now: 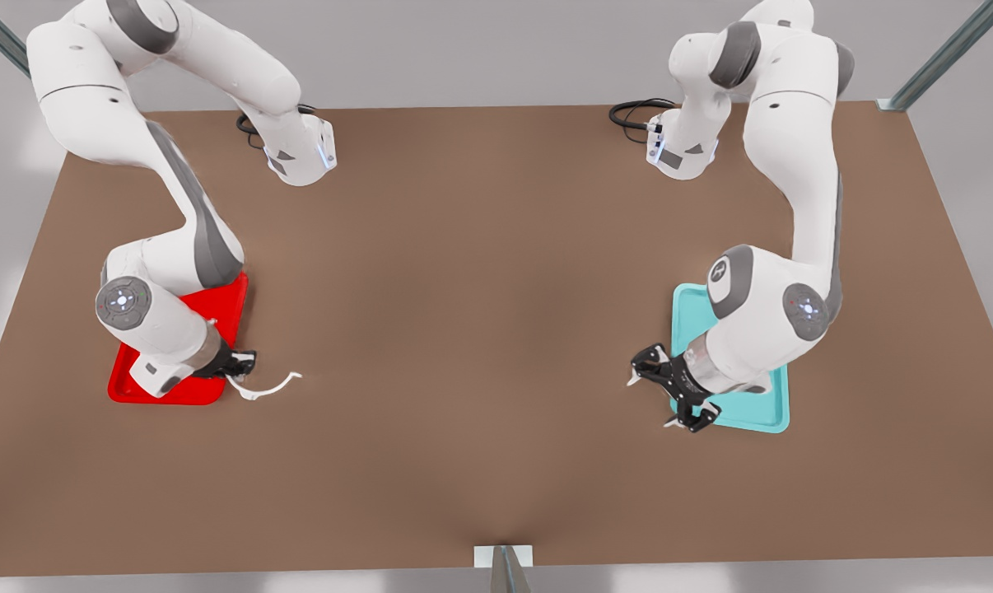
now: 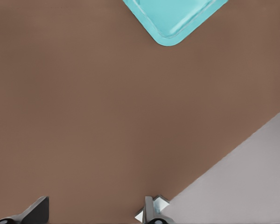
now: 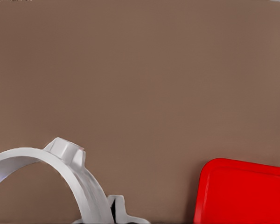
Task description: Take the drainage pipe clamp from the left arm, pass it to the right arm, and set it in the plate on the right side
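Clamp [image 1: 268, 385] gripped by right gripper [image 1: 240, 363] at red plate's [image 1: 216, 306] corner, jutting toward table centre; left gripper [image 1: 676, 394] wide, idle by teal tray [image 1: 772, 412].

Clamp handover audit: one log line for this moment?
drainage pipe clamp: held by right gripper beside red plate | left gripper: open, empty, by teal tray

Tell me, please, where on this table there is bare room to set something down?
The wide brown table middle, between the red tray and teal tray, lies bare. Crowded spots: the right pincer holding the clamp beside the red tray, and the open left pincer at the teal tray's edge.
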Robot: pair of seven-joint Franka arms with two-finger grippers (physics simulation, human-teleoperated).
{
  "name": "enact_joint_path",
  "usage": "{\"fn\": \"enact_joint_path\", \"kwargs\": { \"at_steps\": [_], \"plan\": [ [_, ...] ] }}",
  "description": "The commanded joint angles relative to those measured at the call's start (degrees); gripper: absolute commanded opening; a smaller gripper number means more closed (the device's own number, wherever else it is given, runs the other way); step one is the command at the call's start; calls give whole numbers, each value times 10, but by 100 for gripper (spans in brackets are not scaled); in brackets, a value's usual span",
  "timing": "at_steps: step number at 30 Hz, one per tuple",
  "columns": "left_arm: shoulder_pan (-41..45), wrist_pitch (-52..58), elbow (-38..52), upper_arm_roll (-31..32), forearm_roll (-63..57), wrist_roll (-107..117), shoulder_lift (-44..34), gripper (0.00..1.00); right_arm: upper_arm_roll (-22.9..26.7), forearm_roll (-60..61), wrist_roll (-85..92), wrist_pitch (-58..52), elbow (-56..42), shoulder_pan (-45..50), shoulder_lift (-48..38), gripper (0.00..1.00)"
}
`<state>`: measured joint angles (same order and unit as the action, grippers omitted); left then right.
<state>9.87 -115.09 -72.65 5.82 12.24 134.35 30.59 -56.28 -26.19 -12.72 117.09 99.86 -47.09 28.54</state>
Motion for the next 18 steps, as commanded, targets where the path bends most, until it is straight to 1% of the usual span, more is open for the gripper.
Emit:
{"fn": "enact_joint_path", "kwargs": {
  "at_steps": [1,2,3,4,5,6,8,12,15,16,18],
  "plan": [
    [-20,188,-5,0,-86,-1054,-40,100,-30,8,145,31,19,-75,-1,21],
    [-37,244,-18,-1,-90,-1186,-69,100,-51,9,178,26,19,-126,-1,21],
    [-56,245,-54,-1,-97,-1290,-109,100,-59,33,231,20,18,-176,-1,21],
    [-63,247,-65,2,-124,-1338,-138,100,-59,40,255,19,18,-200,0,21],
    [-61,230,-91,2,-144,-1354,-158,100,-59,41,258,-15,19,-221,1,21],
    [-63,209,-92,2,-147,-1350,-157,100,-59,77,259,-54,19,-237,3,21],
    [-63,211,-86,0,-147,-1324,-148,100,-57,132,256,-114,19,-247,3,21],
    [-51,213,-86,0,-167,-1280,-137,100,-57,135,256,-118,28,-249,6,21],
    [-50,217,-86,2,-166,-1278,-137,100,-55,135,256,-142,33,-259,37,21],
    [-47,217,-86,2,-166,-1278,-136,100,-51,133,256,-138,32,-259,56,21],
    [-45,217,-86,2,-164,-1267,-135,100,-24,120,258,-135,32,-259,92,21]
  ]
}}
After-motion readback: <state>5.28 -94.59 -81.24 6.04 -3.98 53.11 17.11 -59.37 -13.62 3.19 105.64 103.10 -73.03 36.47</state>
